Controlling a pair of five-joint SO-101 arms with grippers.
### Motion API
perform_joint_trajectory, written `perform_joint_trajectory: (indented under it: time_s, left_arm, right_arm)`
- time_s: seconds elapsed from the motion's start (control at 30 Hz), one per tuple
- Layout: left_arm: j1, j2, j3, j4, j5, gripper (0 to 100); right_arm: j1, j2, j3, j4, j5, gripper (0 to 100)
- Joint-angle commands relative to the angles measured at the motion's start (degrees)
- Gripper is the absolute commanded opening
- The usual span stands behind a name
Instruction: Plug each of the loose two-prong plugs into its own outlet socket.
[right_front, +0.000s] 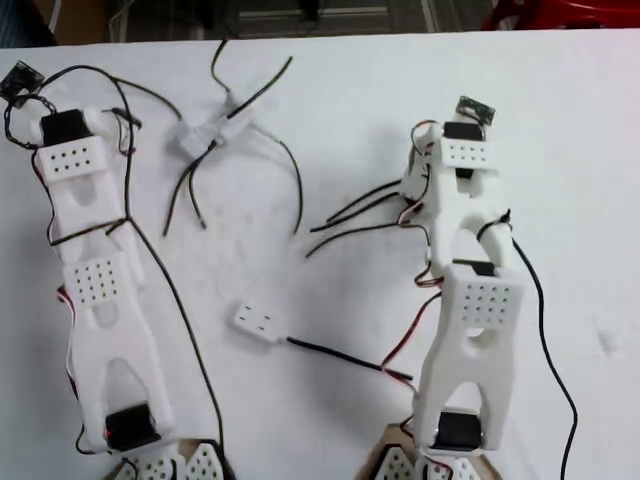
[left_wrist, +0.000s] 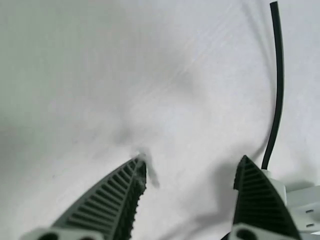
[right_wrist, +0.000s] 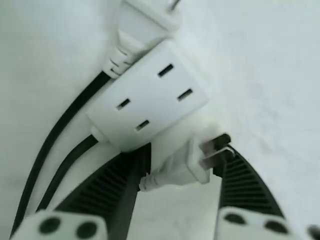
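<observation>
In the right wrist view a white outlet block (right_wrist: 150, 100) with two pairs of slots lies on the white table. A white plug (right_wrist: 145, 22) rests against one of its long sides. A loose two-prong plug (right_wrist: 182, 167) lies between the fingers of my open right gripper (right_wrist: 185, 147), its prongs touching one fingertip (right_wrist: 230, 160). In the high view the right gripper (right_front: 418, 185) hangs over black cords at mid right. My left gripper (left_wrist: 192, 161) is open over bare table, at the far left (right_front: 95, 122). A second outlet block (right_front: 258, 322) lies at the centre.
A tangle of white plugs with black cords (right_front: 210, 135) lies at the back, between the arms. A black cord (left_wrist: 276, 85) runs close by the left gripper. Black cords (right_front: 350, 215) trail left from the right gripper. The second outlet block's cable (right_front: 340, 355) runs toward the right arm's base.
</observation>
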Motion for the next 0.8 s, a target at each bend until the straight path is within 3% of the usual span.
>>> perform_joint_trajectory:
  time_s: [0.0,0.17,0.47,0.67,0.77]
  left_arm:
    - [-0.1,-0.5,-2.4,-0.9,0.3,28]
    - [-0.1,-0.5,-2.4,-1.0,0.3,28]
    - [-0.1,-0.4,-2.4,-1.0,0.3,28]
    - [0.0,-0.4,-2.4,-1.0,0.3,28]
    - [0.4,-0.4,-2.4,-1.0,0.1,28]
  right_arm:
    - [0.7,-0.3,-4.0,4.2,-0.1,12.5]
    - [-0.1,0.0,-7.6,10.9,4.2,12.0]
    - [-4.9,2.6,-8.4,11.7,12.7,6.3]
    - [-8.5,10.8,-14.9,16.5,35.6,6.3]
    - [-9.7,13.5,-18.5,18.2,40.4,6.3]
